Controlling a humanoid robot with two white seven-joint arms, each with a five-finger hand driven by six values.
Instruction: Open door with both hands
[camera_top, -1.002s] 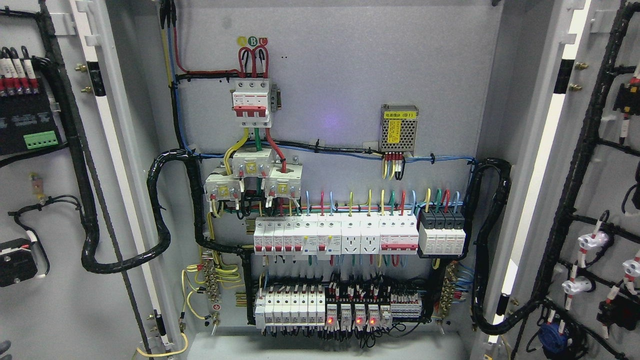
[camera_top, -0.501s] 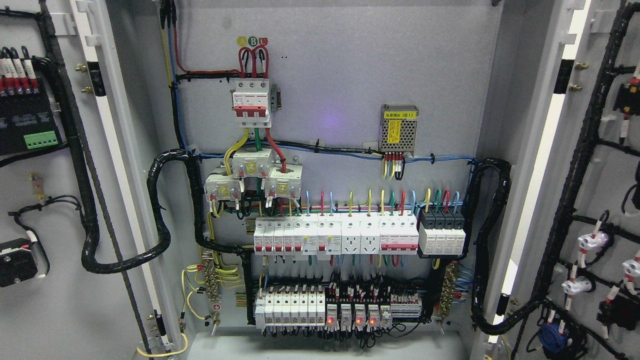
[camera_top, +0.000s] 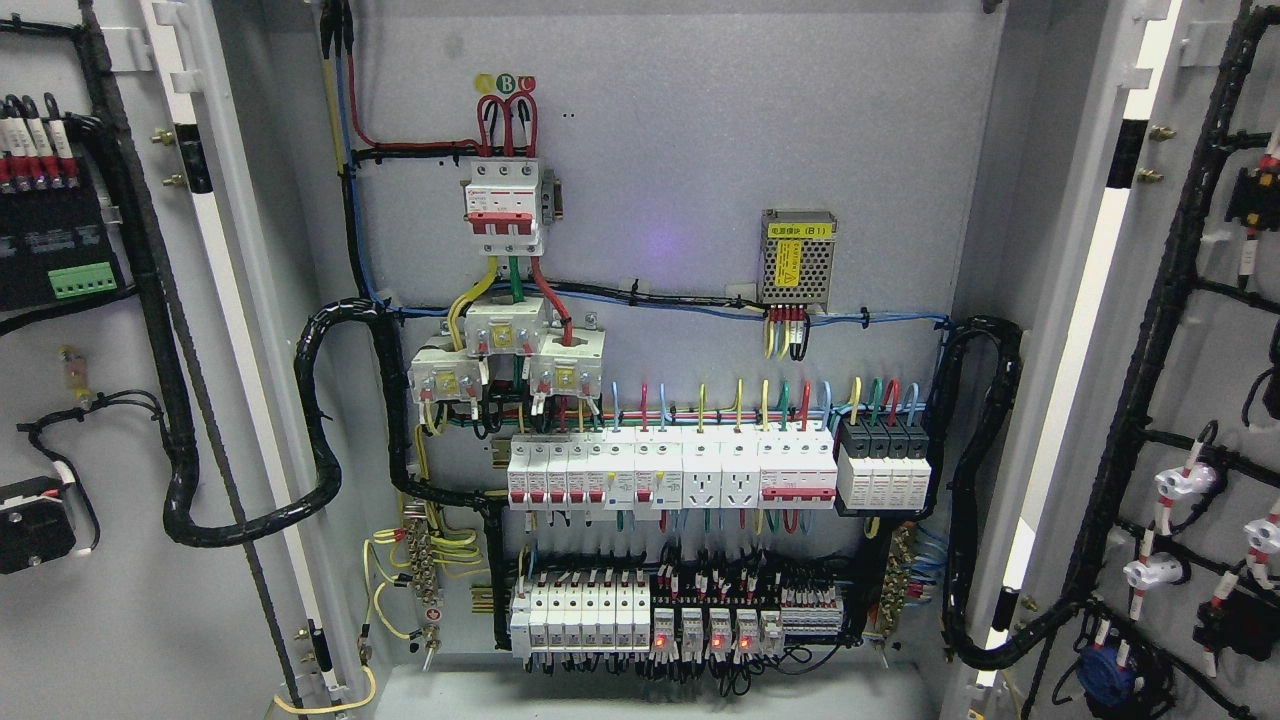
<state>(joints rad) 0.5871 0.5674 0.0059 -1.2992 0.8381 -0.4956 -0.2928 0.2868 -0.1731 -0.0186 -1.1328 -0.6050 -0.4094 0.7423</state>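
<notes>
No hand shows in the head view, so whether either is open or closed cannot be told, and places cannot be set against a hand; both doors stand swung wide. The left door (camera_top: 90, 400) fills the left edge, its inner face toward the camera, carrying a green terminal block (camera_top: 82, 279) and a black cable loom (camera_top: 170, 420); the right door (camera_top: 1200, 400) fills the right edge, its inner face strung with black cables and white plugs (camera_top: 1185, 483).

Between them the cabinet (camera_top: 700, 150) lies open, a grey back panel full of gear. Near the top, three round stickers (camera_top: 506, 83) read A, B, C in yellow, green and red, above a white main breaker (camera_top: 503, 205) with red levers; red, green and yellow wires drop from it to three white blocks (camera_top: 505, 355). To the right sits a perforated metal power supply (camera_top: 797, 255) with a yellow label, its print too small to read.

Lower down, a row of white breakers (camera_top: 670, 470) runs across, with two sockets among them and a dark four-part unit (camera_top: 884, 465) at its right end; coloured wires rise from the row. The bottom row (camera_top: 645, 615) holds more white breakers and small relays showing red lights. Thick black looms (camera_top: 985, 480) curve from the cabinet toward each door.
</notes>
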